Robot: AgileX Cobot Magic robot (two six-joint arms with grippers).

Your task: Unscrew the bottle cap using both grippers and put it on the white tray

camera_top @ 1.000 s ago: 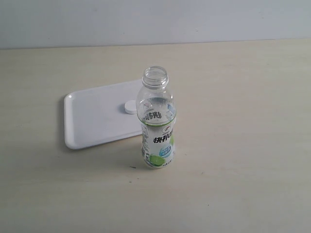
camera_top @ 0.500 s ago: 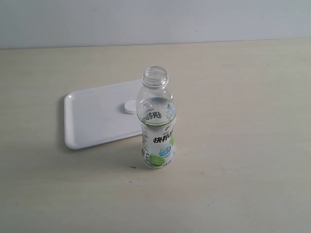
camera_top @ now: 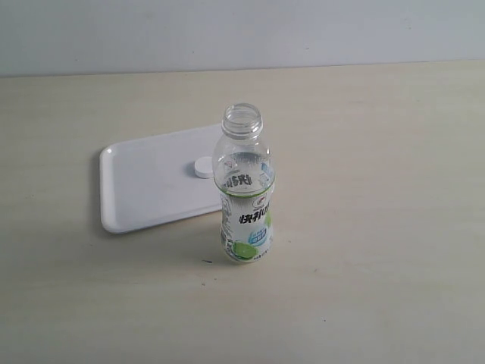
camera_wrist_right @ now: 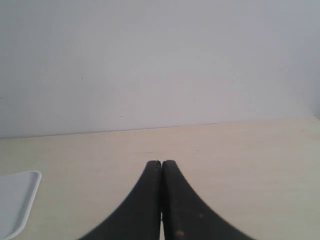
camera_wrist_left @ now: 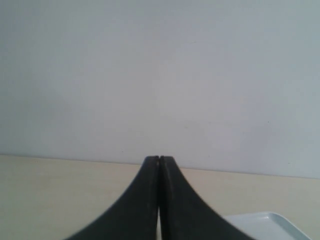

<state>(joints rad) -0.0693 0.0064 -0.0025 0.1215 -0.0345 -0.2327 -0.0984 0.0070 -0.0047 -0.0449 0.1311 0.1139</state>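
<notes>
The clear bottle [camera_top: 245,193] with its lime label stands upright on the table, its neck open and capless. The white bottle cap [camera_top: 203,167] lies on the white tray [camera_top: 144,186], just left of the bottle's shoulder. Neither arm shows in the exterior view. In the left wrist view my left gripper [camera_wrist_left: 159,159] is shut with nothing between its black fingers; a corner of the tray [camera_wrist_left: 265,225] shows beside it. In the right wrist view my right gripper [camera_wrist_right: 161,163] is shut and empty too, with a tray corner [camera_wrist_right: 20,195] off to one side.
The beige table [camera_top: 364,250] runs back to a pale wall [camera_top: 242,34]. The tray sits left of the middle, with the bottle standing at its right front corner.
</notes>
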